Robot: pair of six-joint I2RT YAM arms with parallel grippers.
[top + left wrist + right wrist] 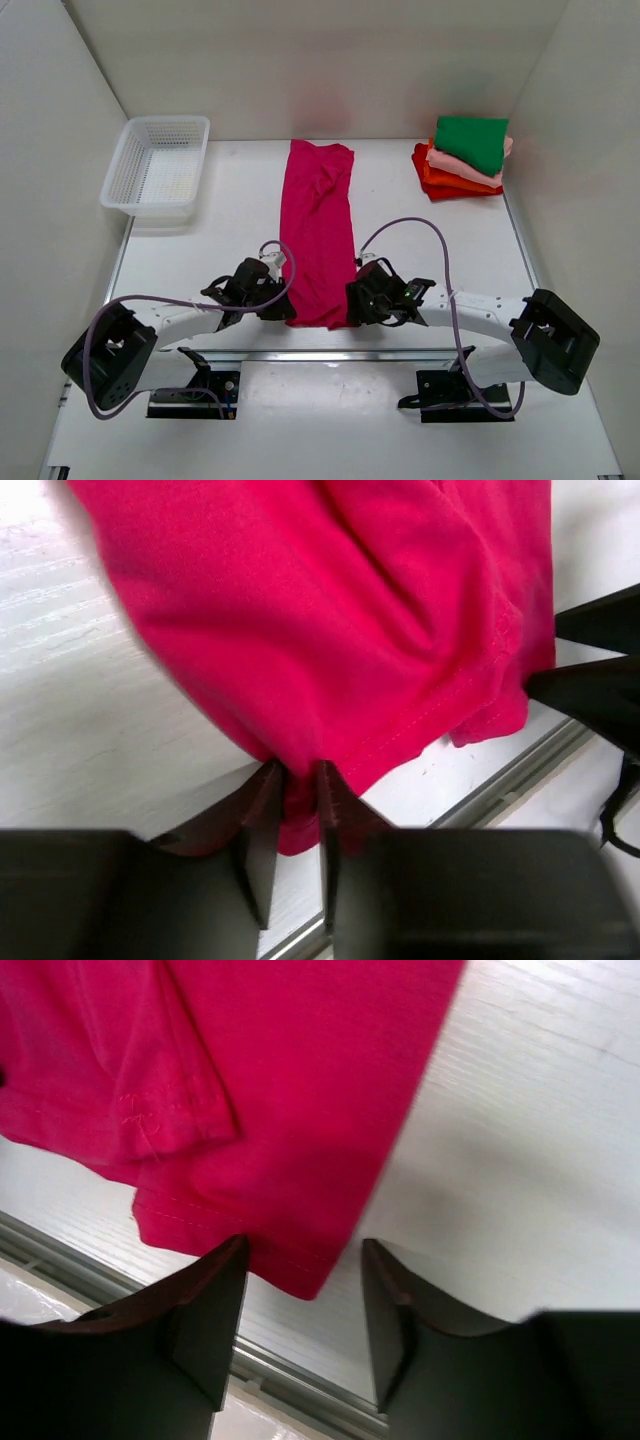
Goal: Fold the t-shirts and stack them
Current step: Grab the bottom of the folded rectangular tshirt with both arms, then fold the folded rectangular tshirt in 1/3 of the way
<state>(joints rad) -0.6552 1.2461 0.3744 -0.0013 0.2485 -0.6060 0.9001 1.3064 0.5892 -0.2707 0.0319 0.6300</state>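
T-shirts first: the magenta t-shirt (pixel 318 235) lies on the table (pixel 200 250) as a long narrow strip, running straight away from the fingers of both arms. Its near hem is right at their tips.

The left gripper (pixel 297 790) has its fingers pinched together on the near left corner of that hem, and we see cloth squeezed between them. The right gripper (pixel 304 1255) is partly open. The near right corner lies in the gap between its fingers, nothing clamped on it yet.

Well beyond the right fingers, off in the far corner, sits the stack (pixel 462 165) of folded shirts: green on top, then light pink, orange and red beneath. Well beyond the left fingers, on the other side, stands the white basket (pixel 157 165).

So where do we stand? We judge four shirts folded and stacked, and this last one part-way through. Its sides look tucked in already, given how slim the strip is. What is left, we reckon, is the right-hand pinch, folding the strip end over end, then carrying it to the stack.
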